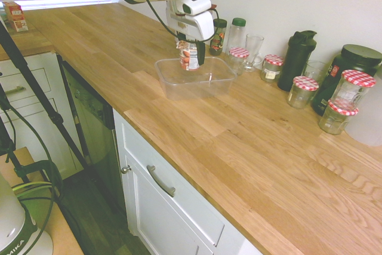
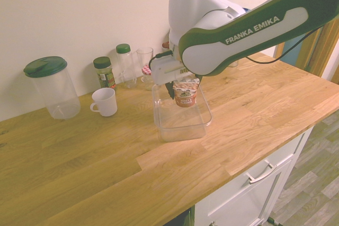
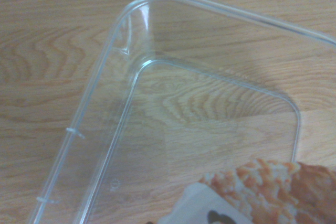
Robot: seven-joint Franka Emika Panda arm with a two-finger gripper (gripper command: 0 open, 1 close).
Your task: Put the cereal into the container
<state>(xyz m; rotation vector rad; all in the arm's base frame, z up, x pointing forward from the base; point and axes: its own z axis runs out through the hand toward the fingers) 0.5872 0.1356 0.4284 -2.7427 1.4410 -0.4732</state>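
The cereal cup (image 1: 188,56) (image 2: 185,92), red-brown with a printed side, hangs upright in my gripper (image 1: 190,58) (image 2: 185,89), which is shut on it. It is held just above the clear plastic container (image 1: 170,78) (image 2: 168,129), over the container's middle. In the wrist view the cereal cup's printed top (image 3: 262,184) rises from the lower edge, over the container's rounded corner (image 3: 126,51) and its see-through floor.
Glass jars with red-checked lids (image 1: 305,91) (image 1: 273,67), a dark shaker bottle (image 1: 296,58), a drinking glass (image 1: 253,51) and spice bottles (image 1: 218,35) line the wall. A white mug (image 2: 104,101) and a lidded clear jug (image 2: 52,87) stand beyond the container. The counter's front edge (image 1: 179,165) runs above the drawers.
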